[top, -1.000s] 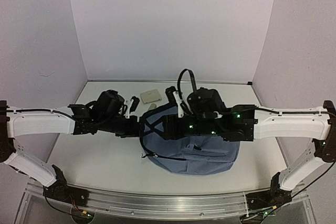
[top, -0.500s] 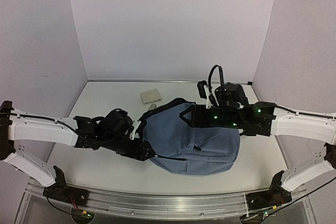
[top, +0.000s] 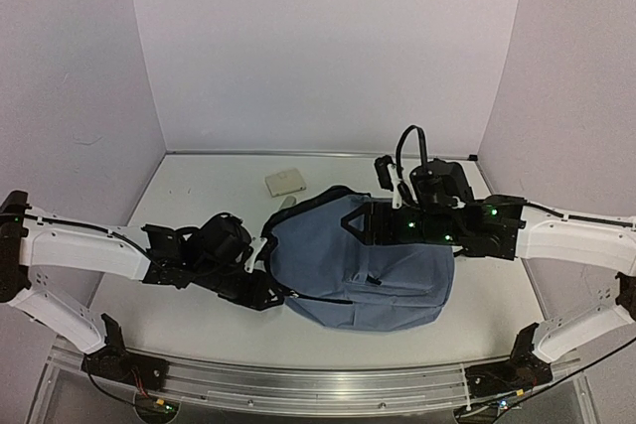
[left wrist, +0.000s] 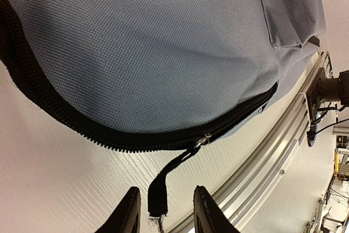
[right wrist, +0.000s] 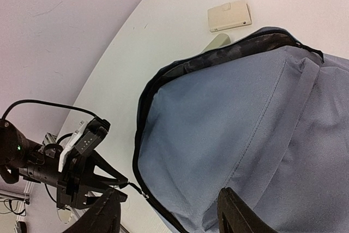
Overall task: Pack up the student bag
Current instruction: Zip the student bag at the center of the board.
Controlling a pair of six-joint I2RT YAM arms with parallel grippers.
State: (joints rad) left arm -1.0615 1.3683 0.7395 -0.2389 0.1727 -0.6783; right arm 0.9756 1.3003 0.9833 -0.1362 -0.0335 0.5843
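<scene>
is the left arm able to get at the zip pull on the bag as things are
Probably yes: the student bag has its zip pull lying between the open fingers of the left claw, with nothing else in the gap. Closing should catch it.

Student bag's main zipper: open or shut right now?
Partly open: dark lining shows along the student bag's top edge; the zipper slider sits down its side, by the left gripper.

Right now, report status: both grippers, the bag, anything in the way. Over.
Left gripper open, zip pull between fingers. Right gripper open above student bag. Bag flat on table, side zip looks partly open. Beige flat box outside, behind bag.
</scene>
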